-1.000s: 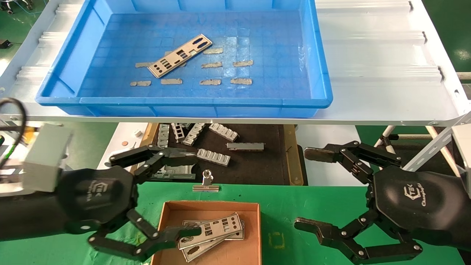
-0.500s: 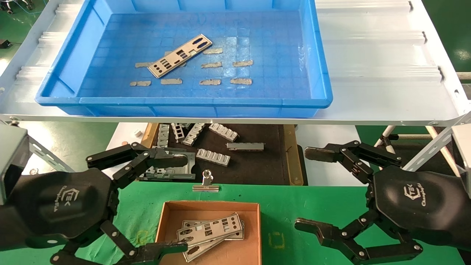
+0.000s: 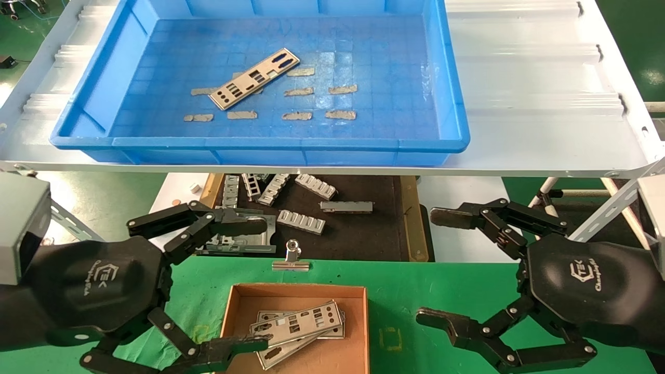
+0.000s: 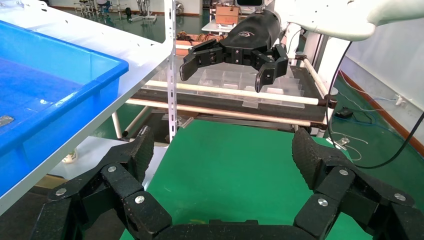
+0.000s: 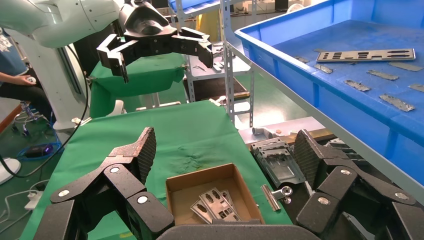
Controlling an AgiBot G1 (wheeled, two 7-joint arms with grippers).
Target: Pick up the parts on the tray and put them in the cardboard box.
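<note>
One part (image 3: 254, 79) lies in the tray (image 3: 260, 143), three overlapped parts (image 3: 296, 328) in the cardboard box (image 3: 296, 292), lowest mostly hidden; left gripper (image 3: 249, 283) and right gripper (image 3: 434, 267) flank it, spread, empty.

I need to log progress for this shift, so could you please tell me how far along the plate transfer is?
Done: at least two thin silvery punched metal plates lie in the small brown cardboard box. In hand: nothing; the left gripper is open beside the box, and the right gripper is open and empty. Left: one silvery plate lies in the large blue plastic tray.
</note>
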